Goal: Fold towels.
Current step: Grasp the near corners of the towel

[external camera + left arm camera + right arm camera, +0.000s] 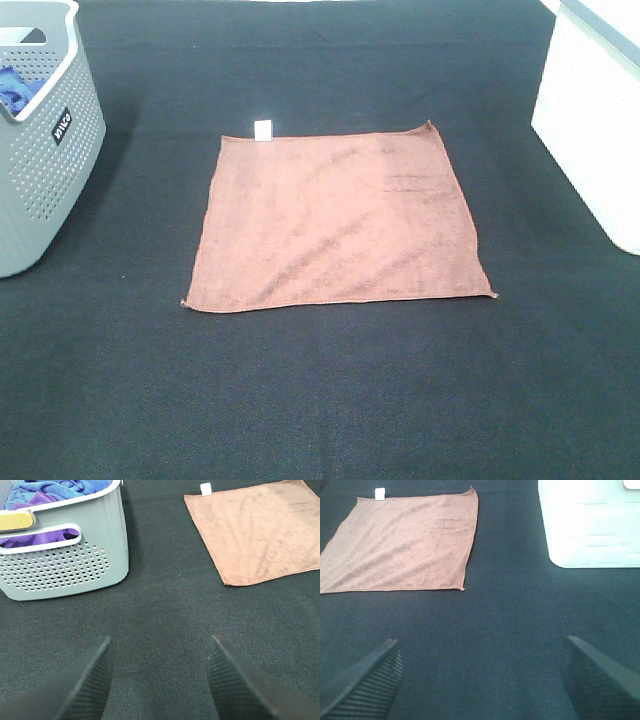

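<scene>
The reddish-brown towel point(338, 220) lies flat and spread out in the middle of the dark table, its small white tag point(263, 129) at the far edge. It also shows in the left wrist view point(260, 532) and the right wrist view point(402, 545). Neither arm shows in the exterior high view. My left gripper point(159, 672) is open and empty, hovering over bare table well short of the towel's near left corner. My right gripper point(482, 675) is open and empty over bare table, off the towel's near right corner.
A grey perforated basket point(40, 150) stands at the left edge, holding blue and purple cloths point(50, 492). A white bin point(592, 115) stands at the right edge, also seen in the right wrist view point(592, 522). The table surface point(320, 400) is dark fabric.
</scene>
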Controlling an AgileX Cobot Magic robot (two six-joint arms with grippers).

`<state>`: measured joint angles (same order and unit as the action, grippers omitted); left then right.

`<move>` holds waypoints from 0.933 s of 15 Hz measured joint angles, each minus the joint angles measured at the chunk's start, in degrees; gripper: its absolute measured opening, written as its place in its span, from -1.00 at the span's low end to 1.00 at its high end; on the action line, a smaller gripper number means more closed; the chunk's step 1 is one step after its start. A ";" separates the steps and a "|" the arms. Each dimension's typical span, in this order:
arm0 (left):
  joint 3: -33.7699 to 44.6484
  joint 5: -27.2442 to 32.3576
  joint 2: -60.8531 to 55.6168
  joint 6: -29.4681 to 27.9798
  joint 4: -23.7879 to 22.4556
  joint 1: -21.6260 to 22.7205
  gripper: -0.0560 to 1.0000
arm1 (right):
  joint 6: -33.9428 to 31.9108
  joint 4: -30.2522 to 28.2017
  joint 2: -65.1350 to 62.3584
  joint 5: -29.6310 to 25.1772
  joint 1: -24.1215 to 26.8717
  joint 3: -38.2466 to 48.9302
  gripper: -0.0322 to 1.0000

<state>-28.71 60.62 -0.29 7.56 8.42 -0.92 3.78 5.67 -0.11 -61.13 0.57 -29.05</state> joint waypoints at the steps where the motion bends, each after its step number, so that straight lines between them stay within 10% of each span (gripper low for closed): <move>1: 0.00 0.00 0.00 0.00 0.00 0.00 0.14 | 0.00 0.00 0.00 0.00 0.00 0.00 0.63; 14: -0.74 -6.53 -0.06 0.00 0.00 0.00 0.14 | 0.00 0.00 1.32 1.78 0.00 -0.46 0.62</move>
<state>-29.45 54.09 -0.34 7.56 8.42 -0.92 3.78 5.67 1.20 -59.36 0.57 -29.51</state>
